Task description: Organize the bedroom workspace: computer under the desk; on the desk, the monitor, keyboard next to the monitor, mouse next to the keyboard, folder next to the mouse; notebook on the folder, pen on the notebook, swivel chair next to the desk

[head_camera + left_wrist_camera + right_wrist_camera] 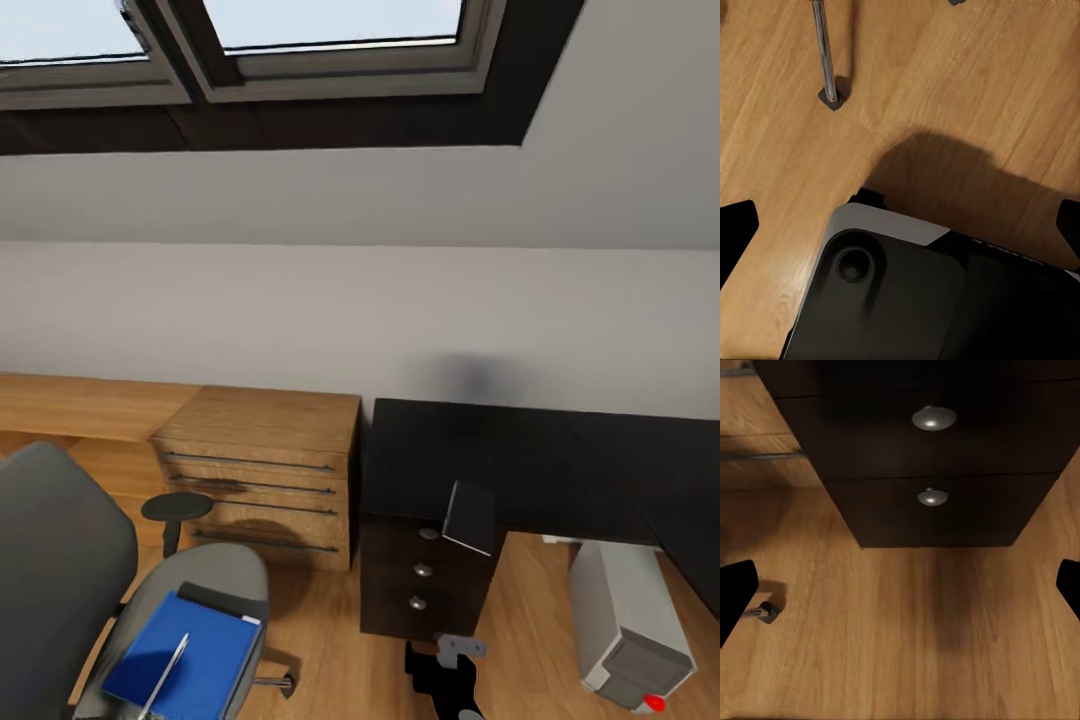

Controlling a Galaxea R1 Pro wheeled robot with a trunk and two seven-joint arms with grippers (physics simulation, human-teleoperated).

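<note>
At the left of the head view stands the grey padded swivel chair (60,570) with black armrests. The flat bright blue folder (185,655) lies on its seat, with the thin silvery-white pen (165,675) resting on top. Next come the light wooden cabinets (265,475), then the glossy black desk (530,460) with its silver-knobbed black drawers (934,450). A small dark grey notebook (470,518) overhangs the desk's front edge, tilted. The light grey boxy computer (625,625) stands under the desk at the right, so that part looks done. The folder, notebook and pen have yet to be stacked. Open wooden floor (907,622) lies between chair and drawers. In both wrist views the jaws stand wide apart, empty.
</note>
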